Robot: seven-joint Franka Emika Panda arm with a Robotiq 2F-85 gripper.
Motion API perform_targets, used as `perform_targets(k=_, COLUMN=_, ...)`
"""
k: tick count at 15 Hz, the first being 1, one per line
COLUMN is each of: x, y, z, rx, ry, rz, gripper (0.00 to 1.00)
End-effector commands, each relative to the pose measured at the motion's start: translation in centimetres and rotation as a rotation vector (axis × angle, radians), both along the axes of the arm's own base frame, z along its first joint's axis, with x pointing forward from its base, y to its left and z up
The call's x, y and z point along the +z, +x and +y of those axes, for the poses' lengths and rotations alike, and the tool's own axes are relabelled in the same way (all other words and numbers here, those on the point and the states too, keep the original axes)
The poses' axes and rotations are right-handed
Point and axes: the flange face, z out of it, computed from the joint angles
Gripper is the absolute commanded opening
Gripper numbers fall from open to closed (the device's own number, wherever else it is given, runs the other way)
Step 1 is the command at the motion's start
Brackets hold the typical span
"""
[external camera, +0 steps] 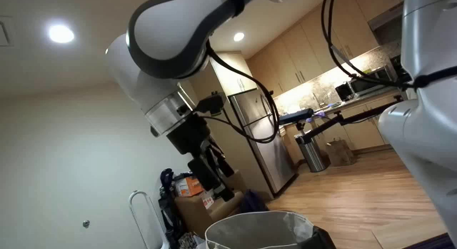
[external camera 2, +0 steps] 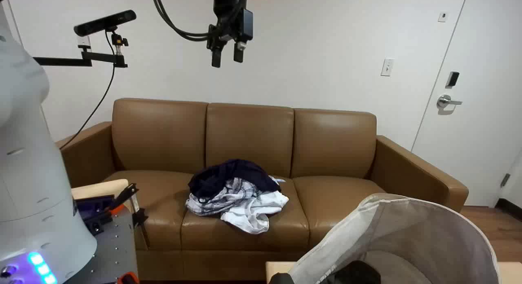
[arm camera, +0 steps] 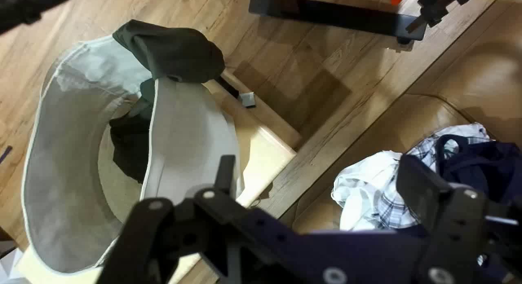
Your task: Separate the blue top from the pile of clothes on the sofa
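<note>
A pile of clothes lies on the middle seat of the brown sofa [external camera 2: 248, 137]. The dark navy-blue top [external camera 2: 238, 172] lies on the upper back of the pile. A plaid garment [external camera 2: 230, 196] and a white garment [external camera 2: 255, 212] lie under and in front of it. In the wrist view the navy top [arm camera: 485, 166] is at the right, partly hidden by a finger. My gripper [external camera 2: 227, 60] is open and empty, high above the sofa and the pile, fingers pointing down. It also shows open in the wrist view [arm camera: 318, 170].
A grey fabric hamper [external camera 2: 432, 231] stands on a light wooden table [arm camera: 265, 153] in front of the sofa. A dark garment [arm camera: 175, 51] hangs over its rim, and dark cloth lies inside. A camera on a black arm [external camera 2: 61, 61] stands beside the robot base.
</note>
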Motion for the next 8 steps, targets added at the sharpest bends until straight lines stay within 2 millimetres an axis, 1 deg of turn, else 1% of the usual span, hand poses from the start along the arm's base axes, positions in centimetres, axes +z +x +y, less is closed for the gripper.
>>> perform_targets(k=1, x=0.1, y=0.0, z=0.0, rx=0.000, ry=0.000, rz=0.001, gripper=1.00)
perform_targets(k=3, x=-1.2, y=1.4, z=0.3, rx=0.061, ry=0.055, rz=-0.077, gripper=1.00)
perform_targets(k=5, x=-3.8, y=3.3, z=1.3, rx=0.108, ry=0.151, rz=-0.156, gripper=1.00)
perform_targets(k=6, x=-5.0, y=4.1, z=2.1, rx=0.126, ry=0.193, rz=-0.191, gripper=1.00)
perform_targets(k=8, x=-8.7, y=5.7, z=3.9, rx=0.162, ry=0.283, rz=-0.240, gripper=1.00)
